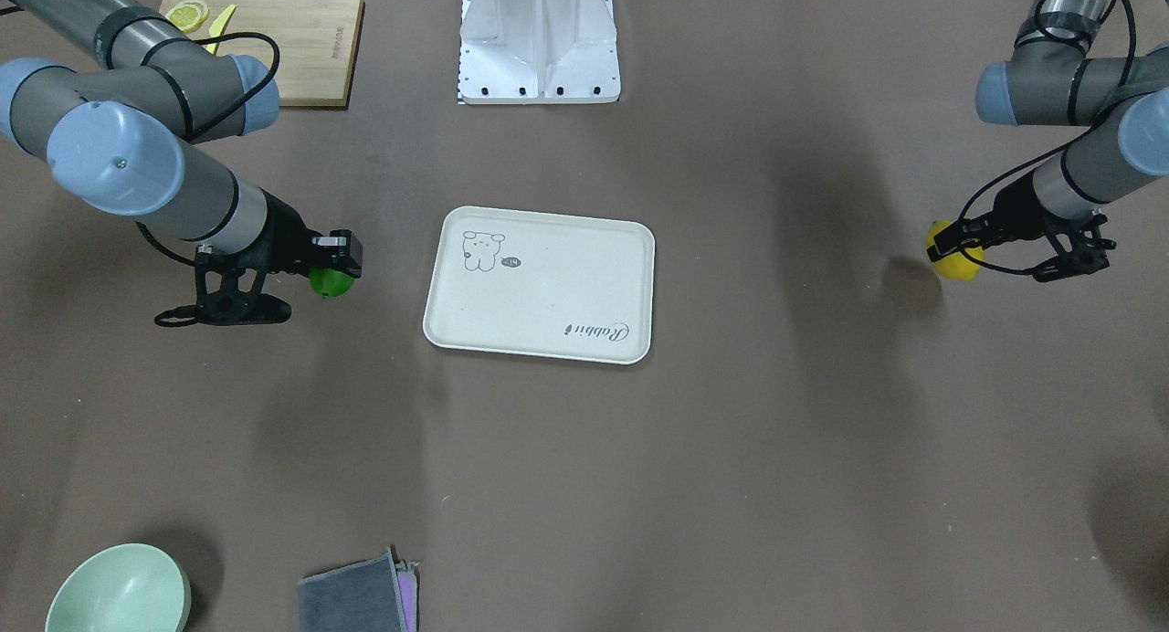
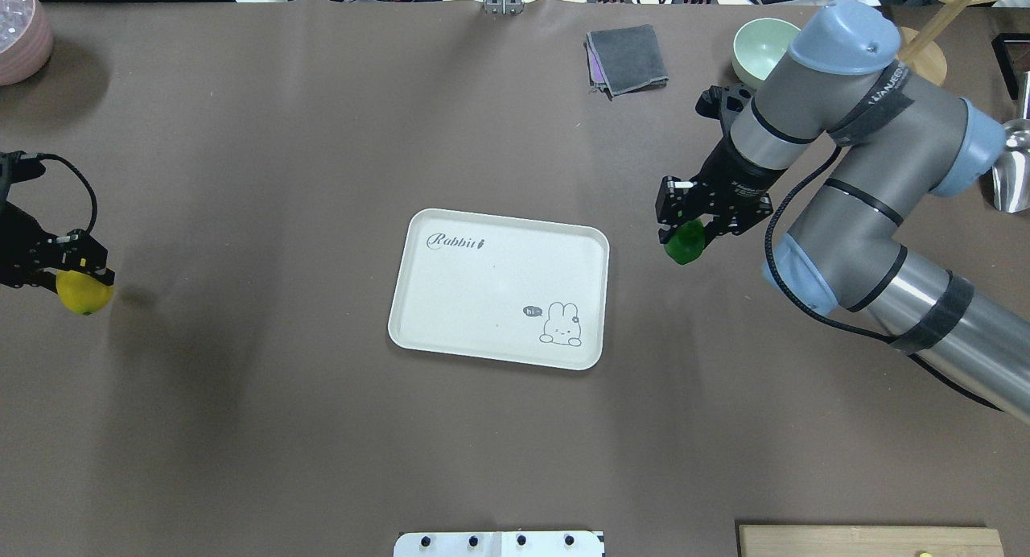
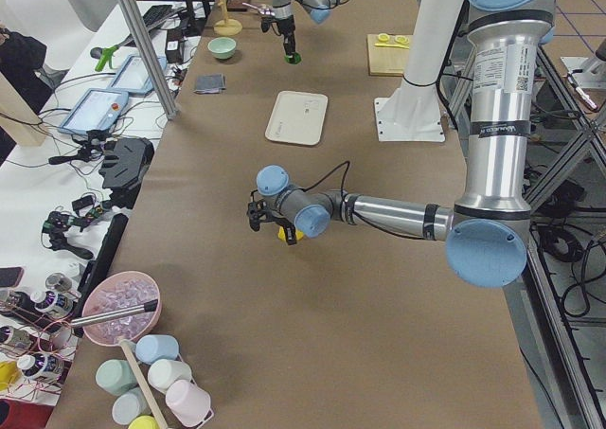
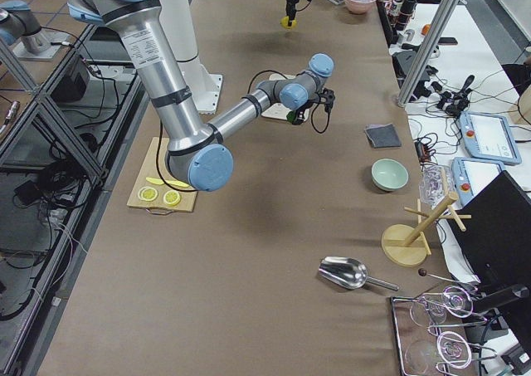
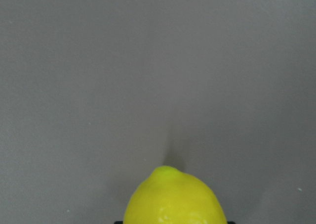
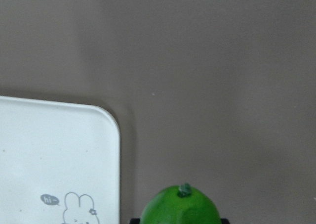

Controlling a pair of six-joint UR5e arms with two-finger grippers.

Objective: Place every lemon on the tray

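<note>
My left gripper (image 2: 79,277) is shut on the yellow lemon (image 2: 85,295) and holds it just above the table at the far left, well away from the tray. The lemon fills the bottom of the left wrist view (image 5: 174,198). My right gripper (image 2: 688,228) is shut on the green lemon (image 2: 685,245) and holds it above the table, just off the tray's right edge. The cream-white tray (image 2: 483,283) lies at the table's middle with nothing on it. In the right wrist view the green lemon (image 6: 180,208) sits beside the tray's corner (image 6: 59,150).
A wooden cutting board (image 1: 292,47) with lemon slices lies by the robot's right side. The white base mount (image 1: 539,43) stands between the arms. A green bowl (image 2: 763,46), a grey cloth (image 2: 628,58), a pink bowl (image 2: 20,38) and a metal scoop (image 2: 1012,171) sit along the far edge.
</note>
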